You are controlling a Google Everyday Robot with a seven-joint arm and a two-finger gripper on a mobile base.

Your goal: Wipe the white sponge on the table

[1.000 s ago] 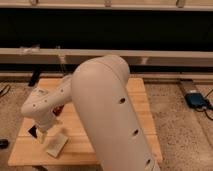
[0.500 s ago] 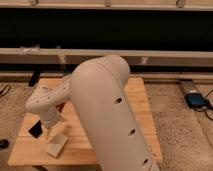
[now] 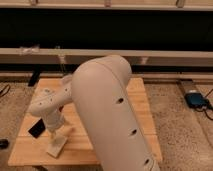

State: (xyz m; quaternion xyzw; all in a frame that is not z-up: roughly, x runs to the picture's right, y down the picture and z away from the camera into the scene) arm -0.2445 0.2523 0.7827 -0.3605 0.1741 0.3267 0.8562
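Observation:
The white sponge (image 3: 57, 144) lies flat on the light wooden slatted table (image 3: 30, 150), near its front left part. My gripper (image 3: 58, 133) reaches down from the white arm and meets the sponge's top end. The big white arm link (image 3: 112, 110) fills the middle of the view and hides much of the tabletop.
A black phone (image 3: 36, 130) lies on the table just left of the gripper. A blue device (image 3: 195, 99) with a cable sits on the floor at right. A long low ledge (image 3: 160, 56) runs behind the table. A dark object (image 3: 3, 144) lies on the floor at left.
The wrist and gripper have shifted slightly to the right and toward the front, over the sponge. The sponge has not moved.

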